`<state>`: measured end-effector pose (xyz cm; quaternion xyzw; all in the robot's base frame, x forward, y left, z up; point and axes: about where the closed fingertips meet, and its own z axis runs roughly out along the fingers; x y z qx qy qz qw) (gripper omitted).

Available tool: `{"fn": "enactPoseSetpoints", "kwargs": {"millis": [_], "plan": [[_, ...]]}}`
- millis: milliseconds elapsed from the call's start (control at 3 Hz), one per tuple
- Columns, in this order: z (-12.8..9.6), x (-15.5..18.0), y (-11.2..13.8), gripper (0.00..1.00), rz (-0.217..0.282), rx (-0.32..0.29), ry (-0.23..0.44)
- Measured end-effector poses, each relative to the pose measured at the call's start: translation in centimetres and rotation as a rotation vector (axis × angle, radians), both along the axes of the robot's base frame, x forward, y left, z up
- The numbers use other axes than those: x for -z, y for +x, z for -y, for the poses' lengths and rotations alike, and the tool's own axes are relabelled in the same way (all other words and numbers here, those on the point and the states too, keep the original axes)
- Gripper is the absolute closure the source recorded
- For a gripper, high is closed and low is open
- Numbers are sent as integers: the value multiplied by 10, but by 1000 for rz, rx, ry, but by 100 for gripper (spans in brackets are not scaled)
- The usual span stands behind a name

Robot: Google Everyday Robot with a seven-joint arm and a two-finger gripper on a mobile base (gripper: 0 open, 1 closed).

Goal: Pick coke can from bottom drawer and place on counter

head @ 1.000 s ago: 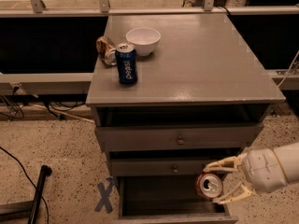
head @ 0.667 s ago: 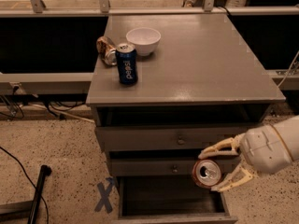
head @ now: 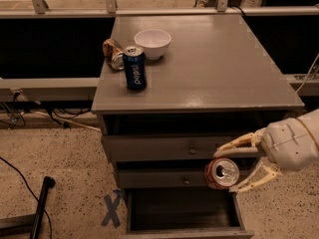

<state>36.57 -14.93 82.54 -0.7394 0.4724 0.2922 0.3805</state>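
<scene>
My gripper (head: 227,169) comes in from the right and is shut on the coke can (head: 221,173), a red-orange can with a silver top. It holds the can in the air, in front of the middle drawer and above the open bottom drawer (head: 179,210). The bottom drawer is pulled out and its dark inside shows nothing in it. The counter (head: 214,68) lies above and behind the can, a broad grey top.
On the counter's left side stand a dark blue Pepsi can (head: 134,67), a crushed tan-gold can (head: 112,53) and a white bowl (head: 152,43). Two shallower drawers with knobs (head: 192,151) are shut. A black pole (head: 37,207) lies on the floor at left.
My gripper has lifted the coke can upward, from just over the bottom drawer to the height of the middle drawer front.
</scene>
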Motion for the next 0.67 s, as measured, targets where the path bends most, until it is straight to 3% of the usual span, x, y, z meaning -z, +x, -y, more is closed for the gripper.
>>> {"fn": "enactPoseSetpoints", "kwargs": {"millis": [333, 667], "plan": [[1, -10, 17, 100, -2, 77, -70], [-3, -40, 60, 100, -51, 141, -198]]}}
